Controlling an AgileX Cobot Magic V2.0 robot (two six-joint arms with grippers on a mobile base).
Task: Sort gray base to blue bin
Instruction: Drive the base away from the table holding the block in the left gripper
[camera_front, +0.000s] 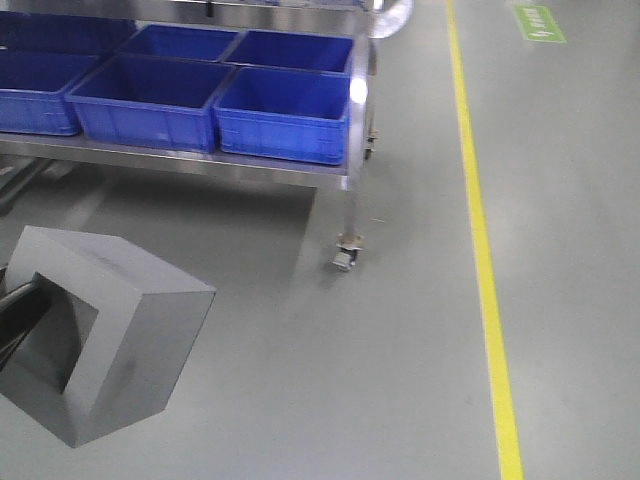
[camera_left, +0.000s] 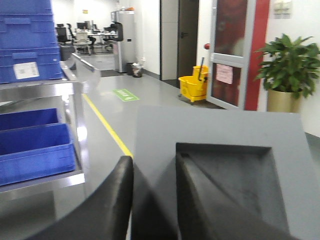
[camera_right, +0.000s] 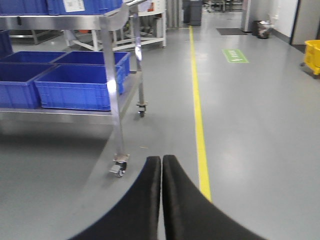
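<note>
cart (camera_front: 180, 160) holds blue bin (camera_front: 285, 128); gray base (camera_front: 130, 330) nr.

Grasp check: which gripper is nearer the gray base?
Left. The left gripper holds the gray base, one finger in its recess; the right gripper is shut empty, apart from it.

matte gray base (camera_front: 120, 330), bright blue bin (camera_front: 285, 115), yellow floor line (camera_front: 485, 260).

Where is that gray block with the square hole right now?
The gray base is at the front view's lower left, gripped by the left fingers, short of the cart shelf holding the blue bins.
</note>
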